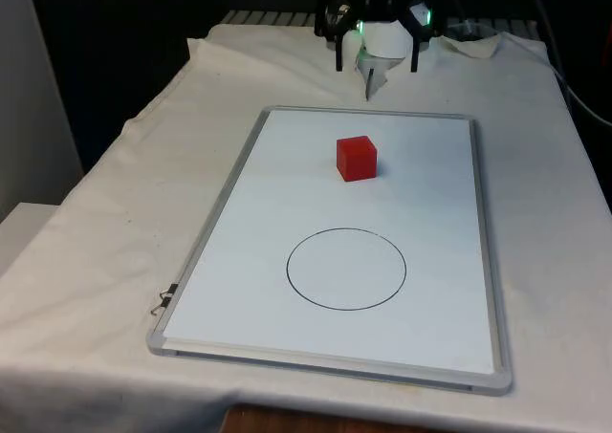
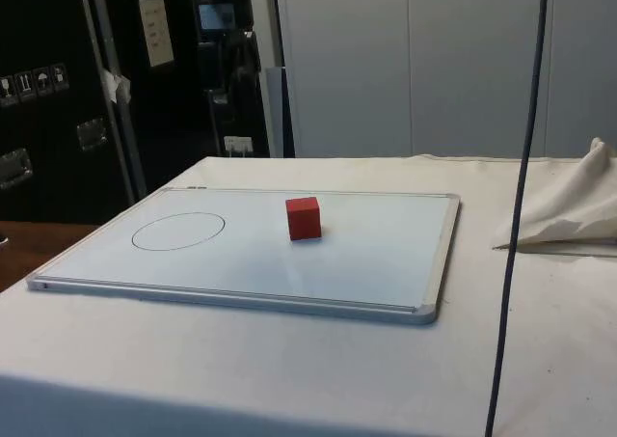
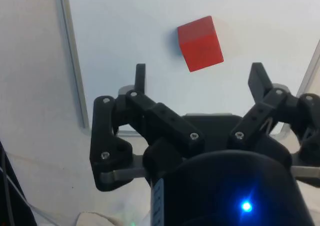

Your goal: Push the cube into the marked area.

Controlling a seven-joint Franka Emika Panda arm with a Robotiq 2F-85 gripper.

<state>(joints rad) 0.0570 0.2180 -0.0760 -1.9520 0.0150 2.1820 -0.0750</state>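
A red cube [image 1: 356, 158] [image 2: 304, 217] [image 3: 200, 43] sits on the far half of a whiteboard [image 1: 430, 242] [image 2: 386, 254]. A black drawn circle [image 1: 346, 269] [image 2: 178, 231], the marked area, lies on the board's near half, with bare board between it and the cube. My gripper [image 1: 375, 67] [image 3: 199, 76] hangs above the cloth beyond the board's far edge, clear of the cube. Its two black fingers [image 3: 140, 78] stand wide apart with nothing between them.
The whiteboard has a grey frame [image 1: 220, 204] and rests on the white cloth [image 1: 115, 223]. Bunched cloth [image 2: 569, 210] lies at the table's robot end. A black cable [image 2: 516, 215] hangs down in the side view. A small clip [image 1: 163, 302] lies by the board's near left corner.
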